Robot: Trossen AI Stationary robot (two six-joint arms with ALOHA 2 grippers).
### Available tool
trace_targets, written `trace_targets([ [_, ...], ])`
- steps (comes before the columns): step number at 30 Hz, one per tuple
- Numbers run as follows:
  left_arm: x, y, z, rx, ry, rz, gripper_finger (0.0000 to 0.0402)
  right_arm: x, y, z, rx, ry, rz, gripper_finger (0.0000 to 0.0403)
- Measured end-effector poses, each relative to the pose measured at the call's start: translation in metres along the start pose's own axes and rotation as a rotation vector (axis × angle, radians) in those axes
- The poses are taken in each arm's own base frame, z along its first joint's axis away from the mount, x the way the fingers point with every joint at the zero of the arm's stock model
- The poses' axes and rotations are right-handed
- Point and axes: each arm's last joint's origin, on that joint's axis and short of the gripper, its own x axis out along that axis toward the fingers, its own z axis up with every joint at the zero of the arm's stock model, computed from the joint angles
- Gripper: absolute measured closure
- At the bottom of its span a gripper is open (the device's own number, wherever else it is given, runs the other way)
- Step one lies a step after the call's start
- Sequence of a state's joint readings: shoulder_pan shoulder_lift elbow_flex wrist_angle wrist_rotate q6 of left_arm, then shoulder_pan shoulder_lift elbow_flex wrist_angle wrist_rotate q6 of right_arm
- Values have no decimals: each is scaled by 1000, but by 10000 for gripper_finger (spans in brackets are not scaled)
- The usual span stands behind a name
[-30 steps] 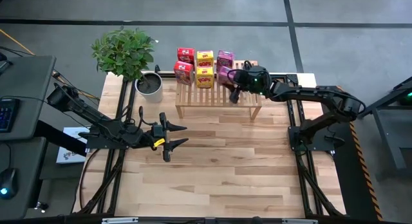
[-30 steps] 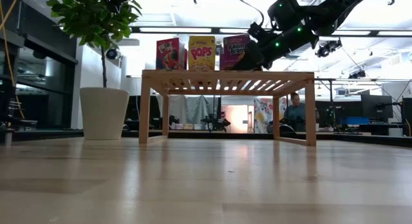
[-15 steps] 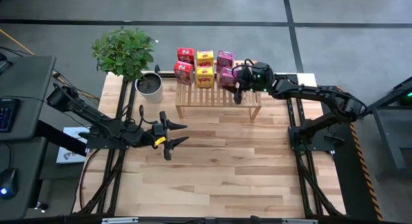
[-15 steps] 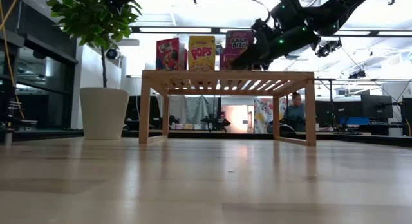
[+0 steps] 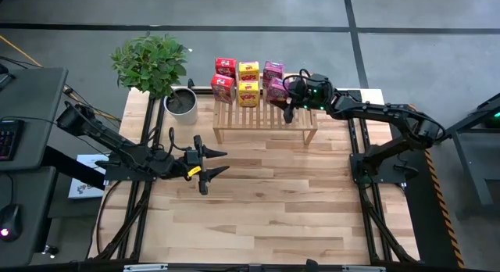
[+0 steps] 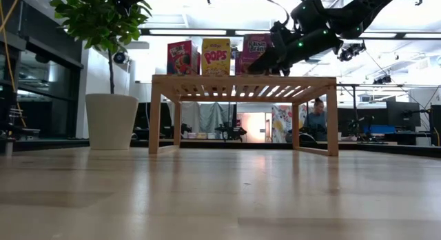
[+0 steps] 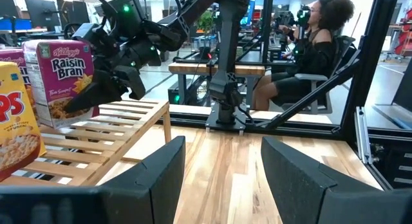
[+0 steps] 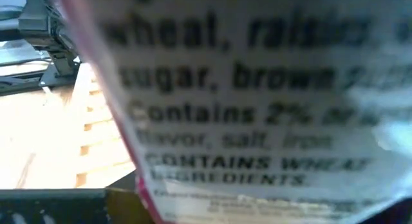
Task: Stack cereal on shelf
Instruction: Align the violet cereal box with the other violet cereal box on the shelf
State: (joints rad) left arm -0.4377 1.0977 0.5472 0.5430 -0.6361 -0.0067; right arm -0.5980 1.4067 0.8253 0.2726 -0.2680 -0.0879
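Presently our right tool (image 5: 286, 100) is clamped on the front Raisin Bran box (image 5: 275, 91) over the shelf (image 5: 301, 124); an uneven release could topple it. Our left tool (image 5: 212, 163), fingers apart, hovers over the surface (image 5: 258, 202).

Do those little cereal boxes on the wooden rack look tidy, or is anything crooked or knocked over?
One is crooked. The other five cereal boxes stand upright in two neat rows on the shelf; the right end effector is holding the front pink box at a tilt.
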Motion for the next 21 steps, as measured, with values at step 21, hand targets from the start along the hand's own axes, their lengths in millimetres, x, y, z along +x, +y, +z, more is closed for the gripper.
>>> trace_targets([
  [21, 0, 0, 0, 1, 0, 2, 208, 10, 1, -5, -119, -17, 30, 196],
])
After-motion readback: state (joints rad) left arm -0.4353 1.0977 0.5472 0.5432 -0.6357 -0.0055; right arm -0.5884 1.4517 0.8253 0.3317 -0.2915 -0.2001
